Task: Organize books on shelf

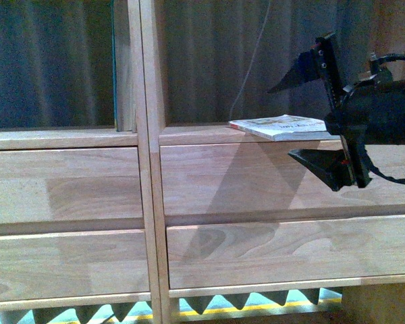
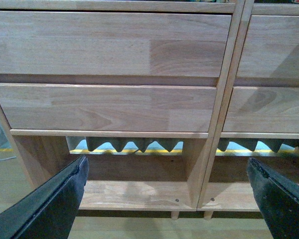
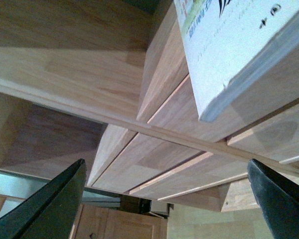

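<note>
The light wood shelf [image 1: 151,202] fills the front view, with open compartments above plain drawer fronts. A thin pale book [image 1: 280,126] with small coloured print lies flat on the right compartment's floor, jutting over its front edge. My right gripper [image 1: 283,121] is open, one finger above and one below the book's jutting end, not touching it. The right wrist view shows the book [image 3: 239,50] ahead of the open right gripper [image 3: 167,199]. A thin dark green edge [image 1: 113,61] stands upright by the left compartment's divider. My left gripper [image 2: 167,199] is open and empty, facing the lower drawers [image 2: 104,107].
Short peg legs [image 2: 175,215] hold the shelf above a pale floor. Grey foam wedges and a yellow stripe [image 1: 243,300] show behind the bottom compartment. A pale cable [image 1: 250,61] hangs behind the right compartment. An orange-brown cabinet [image 3: 119,221] stands off to the side.
</note>
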Robot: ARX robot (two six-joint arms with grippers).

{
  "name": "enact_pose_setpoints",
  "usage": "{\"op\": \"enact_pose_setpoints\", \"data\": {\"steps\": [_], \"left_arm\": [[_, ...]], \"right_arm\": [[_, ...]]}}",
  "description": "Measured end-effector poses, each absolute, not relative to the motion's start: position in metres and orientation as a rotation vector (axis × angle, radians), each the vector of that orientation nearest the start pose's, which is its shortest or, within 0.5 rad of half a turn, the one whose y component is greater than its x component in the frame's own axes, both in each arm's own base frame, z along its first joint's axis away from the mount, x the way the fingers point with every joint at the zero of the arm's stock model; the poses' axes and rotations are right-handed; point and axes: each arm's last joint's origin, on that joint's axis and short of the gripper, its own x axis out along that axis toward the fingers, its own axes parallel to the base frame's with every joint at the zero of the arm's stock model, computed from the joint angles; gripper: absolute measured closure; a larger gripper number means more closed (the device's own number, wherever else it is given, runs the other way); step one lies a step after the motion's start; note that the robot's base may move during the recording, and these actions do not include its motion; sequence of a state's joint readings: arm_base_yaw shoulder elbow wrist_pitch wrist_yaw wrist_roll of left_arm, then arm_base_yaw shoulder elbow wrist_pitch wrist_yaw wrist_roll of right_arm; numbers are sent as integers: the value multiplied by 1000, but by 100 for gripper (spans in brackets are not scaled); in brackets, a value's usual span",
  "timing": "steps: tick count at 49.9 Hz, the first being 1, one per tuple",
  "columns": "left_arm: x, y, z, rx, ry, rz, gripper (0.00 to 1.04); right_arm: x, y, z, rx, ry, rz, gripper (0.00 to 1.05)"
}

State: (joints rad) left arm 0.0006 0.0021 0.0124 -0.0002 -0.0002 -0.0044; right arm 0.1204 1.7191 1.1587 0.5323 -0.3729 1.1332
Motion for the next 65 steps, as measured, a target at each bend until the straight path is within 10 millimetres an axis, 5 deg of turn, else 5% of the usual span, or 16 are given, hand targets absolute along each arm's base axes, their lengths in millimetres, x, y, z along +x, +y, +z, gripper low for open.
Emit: {"op": "enact_pose_setpoints", "data": {"steps": [9,21,27,47,59,65], "left_arm": [[97,0,168,-4,-10,1,7],[97,0,168,-4,-10,1,7],[97,0,168,-4,-10,1,7],[97,0,168,-4,-10,1,7],[98,1,168,-44,22,-80,7],[103,16,193,-79,-19,-149,7]], "right_arm": [[434,54,278,1138,293,351,7],[463,47,274,1127,283,295,8],[472,40,277,1123,264,265,28],[467,34,274,1107,236,264,93],[449,33,281,1126,220,323,98],[434,34,293,1122,210,380,98]]}}
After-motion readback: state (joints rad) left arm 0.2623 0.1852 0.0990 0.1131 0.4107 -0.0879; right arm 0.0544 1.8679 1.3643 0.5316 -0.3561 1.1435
